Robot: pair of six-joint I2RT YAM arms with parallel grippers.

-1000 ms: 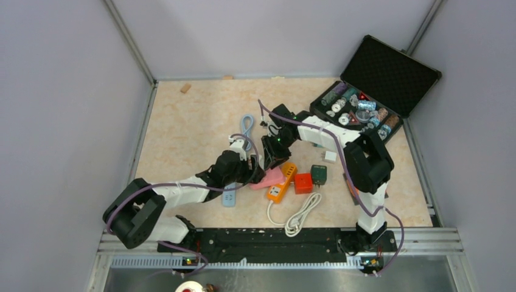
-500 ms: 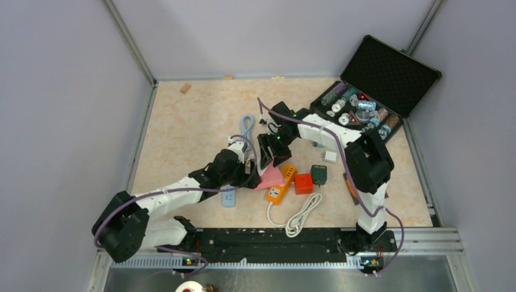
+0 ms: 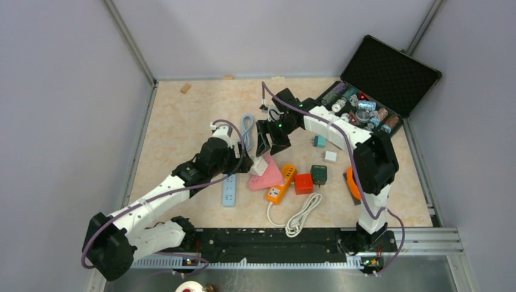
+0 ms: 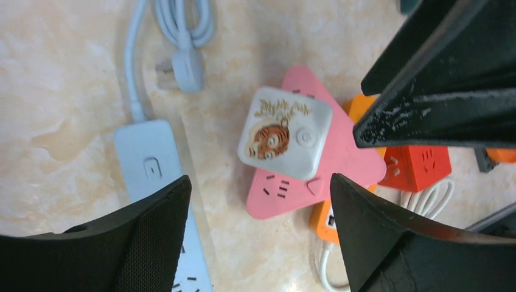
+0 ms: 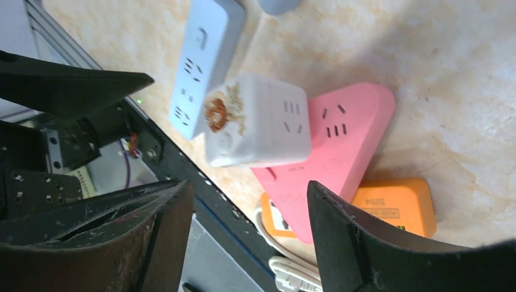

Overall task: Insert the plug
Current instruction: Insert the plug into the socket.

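Lab robot cell, grey partition walls (image 3: 67,121)

Enclosure: three plain lavender-grey wall panels (image 3: 61,121) at left, rear and right, joined at the rear corners by slanting aluminium posts (image 3: 131,42). Work surface: beige marbled tabletop (image 3: 182,128), matt, evenly lit, shadows soft. Near edge: ribbed aluminium rail (image 3: 274,261) running the full width, with a grey metal sill (image 3: 304,281) below it.
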